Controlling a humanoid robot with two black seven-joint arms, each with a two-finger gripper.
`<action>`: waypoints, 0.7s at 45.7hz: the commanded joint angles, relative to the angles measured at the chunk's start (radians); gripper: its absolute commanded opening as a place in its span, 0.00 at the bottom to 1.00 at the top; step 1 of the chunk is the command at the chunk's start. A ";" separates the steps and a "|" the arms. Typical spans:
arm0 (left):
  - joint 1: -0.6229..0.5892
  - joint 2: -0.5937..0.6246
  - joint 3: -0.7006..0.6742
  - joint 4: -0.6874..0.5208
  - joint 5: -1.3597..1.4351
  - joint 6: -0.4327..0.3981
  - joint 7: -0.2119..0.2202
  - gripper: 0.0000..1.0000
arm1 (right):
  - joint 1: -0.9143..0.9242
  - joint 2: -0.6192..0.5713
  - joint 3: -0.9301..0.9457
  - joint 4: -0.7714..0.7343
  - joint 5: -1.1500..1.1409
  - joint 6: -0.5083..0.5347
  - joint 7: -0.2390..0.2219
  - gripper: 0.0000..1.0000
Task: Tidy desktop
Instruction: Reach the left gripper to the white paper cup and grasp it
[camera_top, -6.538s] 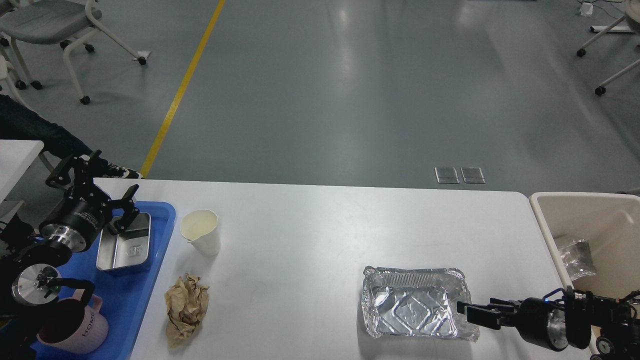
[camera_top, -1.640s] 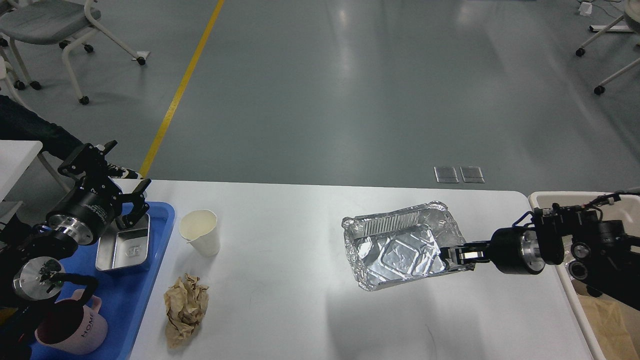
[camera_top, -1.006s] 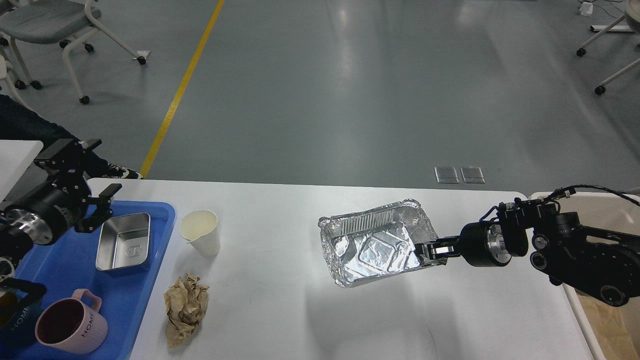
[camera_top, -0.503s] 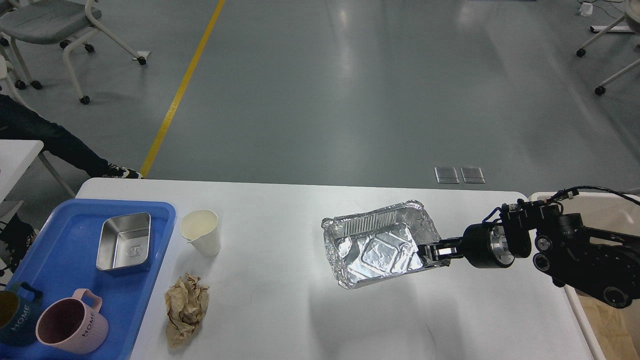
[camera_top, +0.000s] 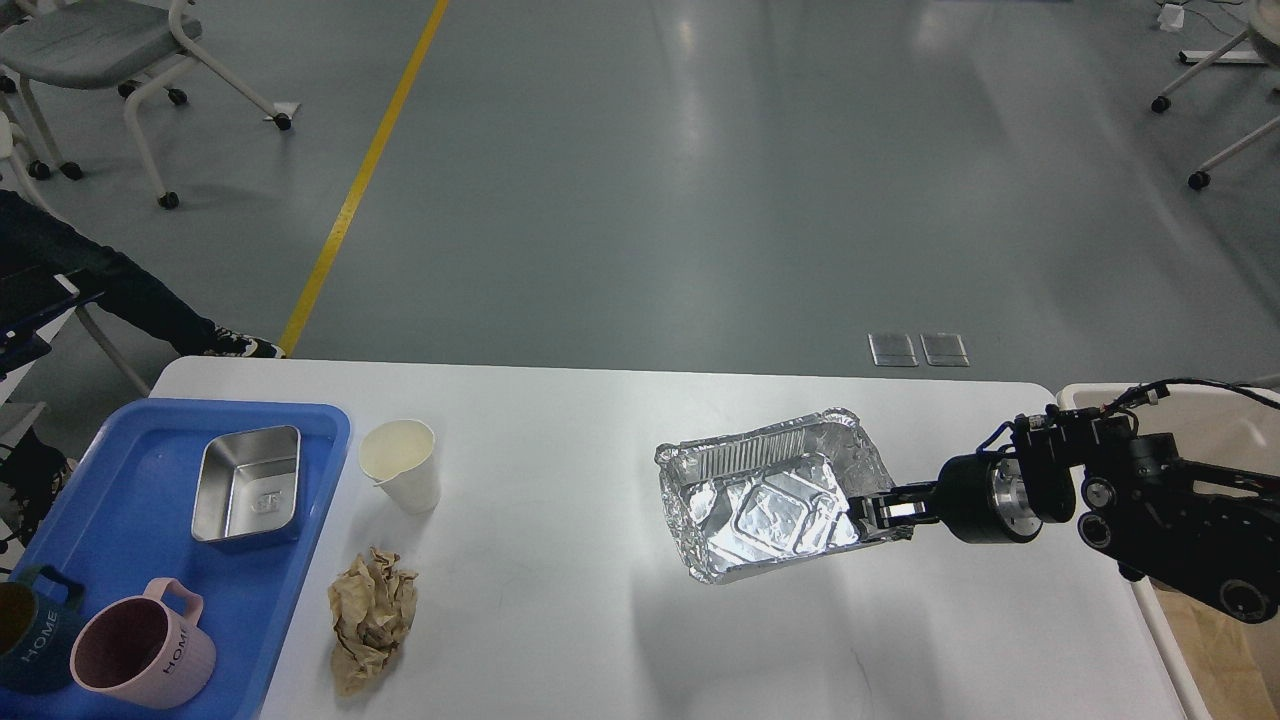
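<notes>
The white desktop (camera_top: 580, 620) fills the lower view. My right gripper (camera_top: 878, 510) is shut on the right rim of a crumpled foil tray (camera_top: 770, 495) and holds it tilted above the desktop's right half. A white paper cup (camera_top: 402, 465) stands left of centre. A crumpled brown paper ball (camera_top: 371, 617) lies in front of the cup. My left gripper is partly in view at the left edge.
A blue tray (camera_top: 130, 560) at the left holds a steel box (camera_top: 249, 484), a pink mug (camera_top: 142, 655) and a dark mug (camera_top: 25, 640). A beige bin (camera_top: 1200, 410) stands off the desktop's right edge, behind my right arm. Chairs stand on the floor beyond.
My right gripper took the foil tray, lifted it and carried it left, then drifted slightly back right. My left arm withdrew from over the blue tray to the left edge of the view.
</notes>
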 joint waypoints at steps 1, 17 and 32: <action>0.010 0.018 0.051 -0.051 0.028 -0.049 -0.038 0.96 | -0.007 0.001 0.001 0.000 0.000 -0.001 0.000 0.00; 0.010 0.055 0.089 -0.090 0.028 -0.049 -0.041 0.96 | -0.008 -0.001 0.000 0.000 0.000 -0.001 0.002 0.00; 0.010 0.057 0.104 -0.120 0.028 -0.066 -0.047 0.96 | -0.016 -0.001 0.000 0.000 -0.001 -0.003 0.003 0.00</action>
